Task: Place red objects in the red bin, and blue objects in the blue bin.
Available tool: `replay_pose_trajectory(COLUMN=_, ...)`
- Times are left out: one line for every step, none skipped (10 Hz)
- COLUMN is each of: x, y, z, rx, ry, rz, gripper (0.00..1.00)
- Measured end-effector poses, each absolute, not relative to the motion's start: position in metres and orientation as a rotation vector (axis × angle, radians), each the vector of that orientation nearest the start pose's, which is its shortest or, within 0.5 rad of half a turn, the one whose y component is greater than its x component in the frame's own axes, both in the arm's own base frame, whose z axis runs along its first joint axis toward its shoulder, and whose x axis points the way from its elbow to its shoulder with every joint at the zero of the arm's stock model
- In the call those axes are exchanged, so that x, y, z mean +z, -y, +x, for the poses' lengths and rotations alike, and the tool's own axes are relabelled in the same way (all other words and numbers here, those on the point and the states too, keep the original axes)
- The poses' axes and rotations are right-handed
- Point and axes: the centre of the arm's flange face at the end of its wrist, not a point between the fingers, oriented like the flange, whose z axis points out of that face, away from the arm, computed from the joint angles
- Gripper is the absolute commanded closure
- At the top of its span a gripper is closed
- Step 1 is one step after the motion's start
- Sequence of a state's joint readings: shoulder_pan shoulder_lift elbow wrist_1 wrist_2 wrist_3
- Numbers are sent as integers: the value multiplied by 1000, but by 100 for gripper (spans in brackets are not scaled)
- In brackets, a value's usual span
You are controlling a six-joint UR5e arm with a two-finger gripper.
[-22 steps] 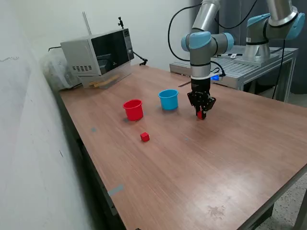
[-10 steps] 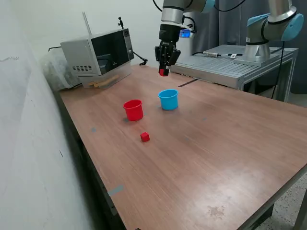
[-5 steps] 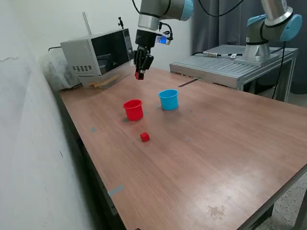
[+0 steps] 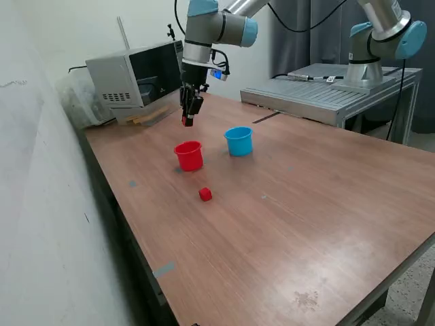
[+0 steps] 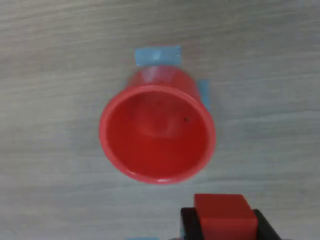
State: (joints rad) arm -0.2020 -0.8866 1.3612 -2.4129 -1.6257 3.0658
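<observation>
My gripper [image 4: 187, 121] hangs above the table, just over and slightly behind the red bin [image 4: 189, 155], shut on a small red cube [image 5: 223, 215]. In the wrist view the red bin [image 5: 157, 131] lies open below, nothing visible inside it, with the held cube off its rim. A second red cube [image 4: 205, 194] lies on the table in front of the red bin. The light blue bin [image 4: 238, 140] stands to the exterior view's right of the red one. No blue cubes show in either view.
A microwave-like box [image 4: 139, 78] sits at the back on the exterior view's left. A second arm [image 4: 380, 34] stands on a metal bench [image 4: 326, 85] at the back right. Blue tape marks [image 5: 157, 55] lie on the wood beside the red bin.
The arm has carried the red cube from the exterior view's right, up past the blue bin, then leftward to hang over the red bin.
</observation>
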Motion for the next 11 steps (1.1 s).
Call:
replay_pose_trajectory(x=248, y=-31, z=-758, rx=529, ry=-2472, rz=-2139, gripper=100)
replay_pose_trajectory(x=240, y=-36, z=-760, rx=520, ry=-2475, rz=-2129, gripper=100)
replay_pose_trajectory(x=234, y=-40, z=-761, rx=512, ry=-2477, rz=-2121, gripper=100)
replay_pose_trajectory(x=229, y=-43, z=-762, rx=506, ry=-2478, rz=-2116, gripper=100)
replay_pose_trajectory(x=225, y=-44, z=-762, rx=501, ry=-2479, rz=-2113, gripper=100)
replay_pose_trajectory(x=223, y=-45, z=-762, rx=498, ry=-2479, rz=-2112, gripper=100)
replay_pose_trajectory(x=221, y=-45, z=-763, rx=496, ry=-2479, rz=-2111, gripper=100)
replay_pose_trajectory(x=221, y=-46, z=-763, rx=498, ry=-2481, rz=-2111, gripper=100)
replay_pose_trajectory(x=220, y=-47, z=-763, rx=501, ry=-2483, rz=-2109, gripper=100)
replay_pose_trajectory(x=220, y=-50, z=-763, rx=506, ry=-2488, rz=-2104, gripper=100)
replay_pose_trajectory(x=220, y=-55, z=-763, rx=512, ry=-2495, rz=-2096, gripper=100)
